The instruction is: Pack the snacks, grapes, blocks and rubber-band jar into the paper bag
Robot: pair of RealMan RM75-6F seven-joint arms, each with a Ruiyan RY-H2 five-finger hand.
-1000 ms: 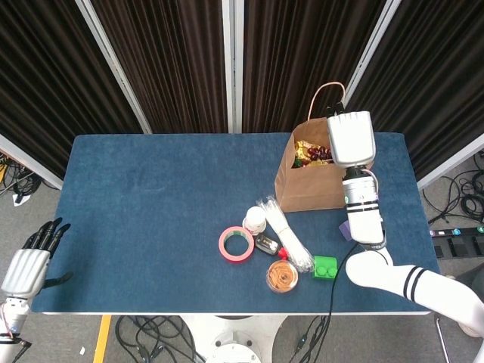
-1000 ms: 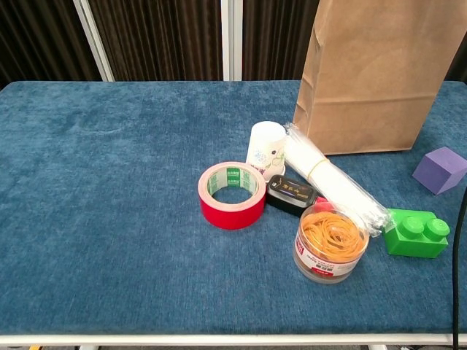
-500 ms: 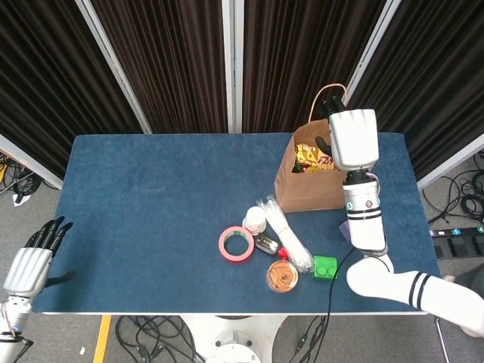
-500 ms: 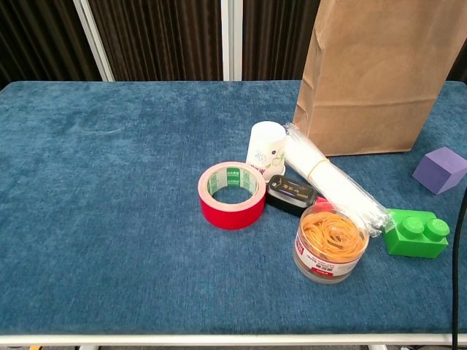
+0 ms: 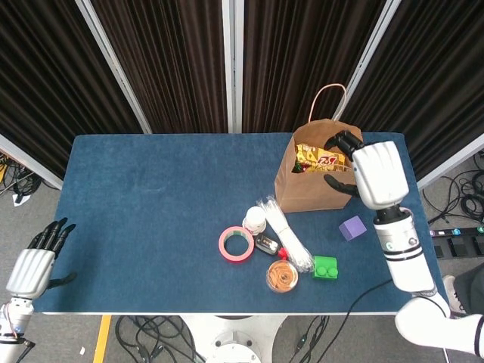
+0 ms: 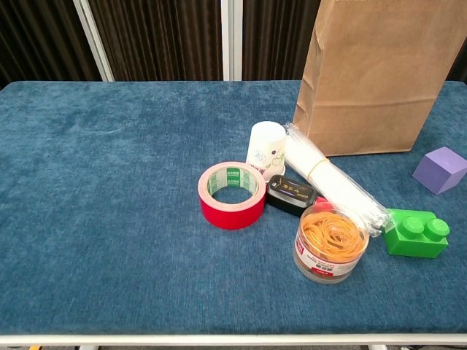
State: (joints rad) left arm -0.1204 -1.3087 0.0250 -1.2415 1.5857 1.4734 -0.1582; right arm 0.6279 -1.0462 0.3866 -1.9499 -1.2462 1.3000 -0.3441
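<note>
While the right hand point(image 5: 376, 172) hovers at the open top of the brown paper bag point(image 5: 306, 189), its dark fingers point(image 5: 340, 141) are spread apart and hold nothing; yellow-and-red snack packets point(image 5: 319, 159) sit inside the bag. Left hand point(image 5: 34, 265) hangs off the near-left edge of the blue tabletop point(image 5: 151, 212), fingers loosely apart, empty. Purple cube block point(image 6: 440, 169) lies just right of the bag; green studded block point(image 6: 416, 234) is nearer the front edge. Clear round jar of orange rubber bands point(image 6: 330, 245) stands upright, left of the green block, touching a clear-wrapped bundle of white sticks point(image 6: 332, 184). Red tape roll point(image 6: 232, 195), small white cup point(image 6: 265, 149) and a small black item point(image 6: 290, 194) sit clustered beside them.
</note>
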